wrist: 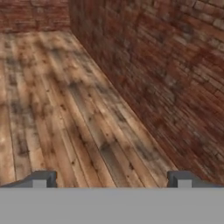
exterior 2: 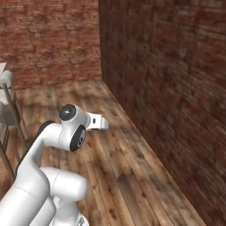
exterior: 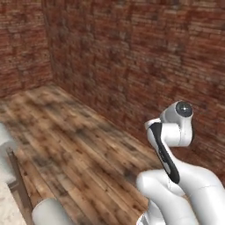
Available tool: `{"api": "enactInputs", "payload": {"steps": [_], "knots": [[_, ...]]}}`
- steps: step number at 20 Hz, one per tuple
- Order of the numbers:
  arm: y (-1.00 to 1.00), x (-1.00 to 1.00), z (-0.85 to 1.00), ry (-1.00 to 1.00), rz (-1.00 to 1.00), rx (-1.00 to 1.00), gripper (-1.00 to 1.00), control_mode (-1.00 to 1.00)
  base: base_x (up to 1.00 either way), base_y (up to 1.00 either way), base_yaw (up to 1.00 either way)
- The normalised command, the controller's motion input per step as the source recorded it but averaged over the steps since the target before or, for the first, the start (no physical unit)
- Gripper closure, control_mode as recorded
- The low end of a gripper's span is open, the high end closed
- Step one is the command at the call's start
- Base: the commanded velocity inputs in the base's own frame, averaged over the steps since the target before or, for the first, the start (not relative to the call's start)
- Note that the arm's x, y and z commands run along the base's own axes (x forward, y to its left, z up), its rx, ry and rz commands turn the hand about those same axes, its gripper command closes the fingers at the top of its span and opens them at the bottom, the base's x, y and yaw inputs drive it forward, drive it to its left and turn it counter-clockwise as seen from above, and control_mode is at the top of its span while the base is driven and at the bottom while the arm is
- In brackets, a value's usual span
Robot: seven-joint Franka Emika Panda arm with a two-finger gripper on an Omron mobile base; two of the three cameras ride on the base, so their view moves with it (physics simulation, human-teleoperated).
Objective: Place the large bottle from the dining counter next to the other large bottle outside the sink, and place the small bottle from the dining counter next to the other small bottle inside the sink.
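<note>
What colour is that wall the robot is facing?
The wall is reddish-brown brick with darker patches, seen best in the right base view.

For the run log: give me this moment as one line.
gripper: open, holding nothing | facing: wooden floor beside brick wall | task bottles: none picked up | step: not at a counter yet

The floor (wrist: 65, 109) is wood plank, brown and weathered with dark blotches and a faint sheen. The walls (exterior: 132, 52) are rough red-brown brick with a matt face. The arm (exterior 2: 53, 176) has a smooth, glossy white shell with dark joints.
</note>
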Motion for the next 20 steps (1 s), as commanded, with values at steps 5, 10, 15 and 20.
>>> {"api": "enactInputs", "payload": {"steps": [5,10,15,20], "knots": [[0.0,0.0,0.0,0.0,0.0,0.0,-1.0,1.0,1.0,0.32,0.38],[0.0,0.0,0.0,0.0,0.0,0.0,-1.0,1.0,0.74,0.41,0.61],[0.0,0.0,0.0,0.0,0.0,0.0,-1.0,1.0,0.39,0.03,0.67],[0.0,0.0,0.0,0.0,0.0,0.0,-1.0,1.0,0.09,-0.46,0.62]]}}
